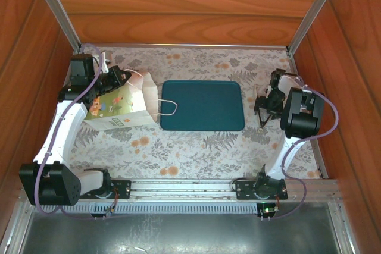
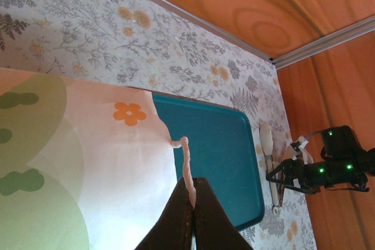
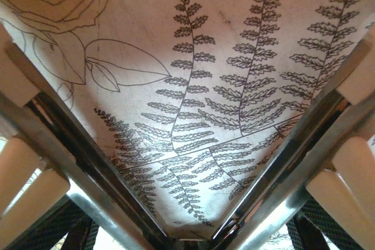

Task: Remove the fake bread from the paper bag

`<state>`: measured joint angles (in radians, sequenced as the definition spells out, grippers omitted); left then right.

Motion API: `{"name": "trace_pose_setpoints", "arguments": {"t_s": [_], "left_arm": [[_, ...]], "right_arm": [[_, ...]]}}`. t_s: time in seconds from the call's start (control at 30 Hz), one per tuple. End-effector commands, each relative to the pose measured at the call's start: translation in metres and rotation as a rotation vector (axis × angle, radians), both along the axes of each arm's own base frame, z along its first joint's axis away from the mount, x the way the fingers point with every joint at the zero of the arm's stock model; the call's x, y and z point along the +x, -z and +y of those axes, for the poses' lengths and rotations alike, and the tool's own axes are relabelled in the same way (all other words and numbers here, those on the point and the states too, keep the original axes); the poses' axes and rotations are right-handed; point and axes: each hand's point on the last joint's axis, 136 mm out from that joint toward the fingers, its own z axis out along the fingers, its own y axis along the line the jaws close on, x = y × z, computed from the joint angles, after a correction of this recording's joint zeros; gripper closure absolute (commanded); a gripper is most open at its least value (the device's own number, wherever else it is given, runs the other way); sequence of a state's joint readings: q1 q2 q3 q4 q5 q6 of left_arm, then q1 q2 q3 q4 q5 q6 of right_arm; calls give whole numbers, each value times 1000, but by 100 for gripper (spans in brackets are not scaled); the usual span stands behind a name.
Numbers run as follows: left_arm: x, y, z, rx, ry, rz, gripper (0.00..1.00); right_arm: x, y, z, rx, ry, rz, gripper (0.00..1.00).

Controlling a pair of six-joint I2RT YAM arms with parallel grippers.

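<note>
white paper bag (image 1: 126,109) shows a green, flower-printed lower panel

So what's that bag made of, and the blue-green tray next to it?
The bag looks like paper: thin, matte, a bit creased and saggy, with flowers printed on it. The tray is probably plastic: smooth, one even teal colour, with rounded corners and a raised rim. It could be something else painted, though.
</note>
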<state>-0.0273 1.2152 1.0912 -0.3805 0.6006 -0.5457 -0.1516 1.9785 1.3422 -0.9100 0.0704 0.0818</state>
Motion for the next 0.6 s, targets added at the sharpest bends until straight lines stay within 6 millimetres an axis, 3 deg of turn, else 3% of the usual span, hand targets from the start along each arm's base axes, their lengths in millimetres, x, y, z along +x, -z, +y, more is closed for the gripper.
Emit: {"name": "trace_pose_setpoints", "arguments": {"t_s": [0.0, 0.17, 0.57], "left_arm": [[-1, -13, 0, -2, 15, -51, 100], [-2, -13, 0, -8, 13, -47, 100], [-4, -9, 0, -13, 2, -36, 100]], "right_arm": [[-1, 14, -1, 10, -15, 23, 20], [-1, 13, 2, 22, -15, 17, 25], [0, 20, 3, 35, 12, 21, 25]]}}
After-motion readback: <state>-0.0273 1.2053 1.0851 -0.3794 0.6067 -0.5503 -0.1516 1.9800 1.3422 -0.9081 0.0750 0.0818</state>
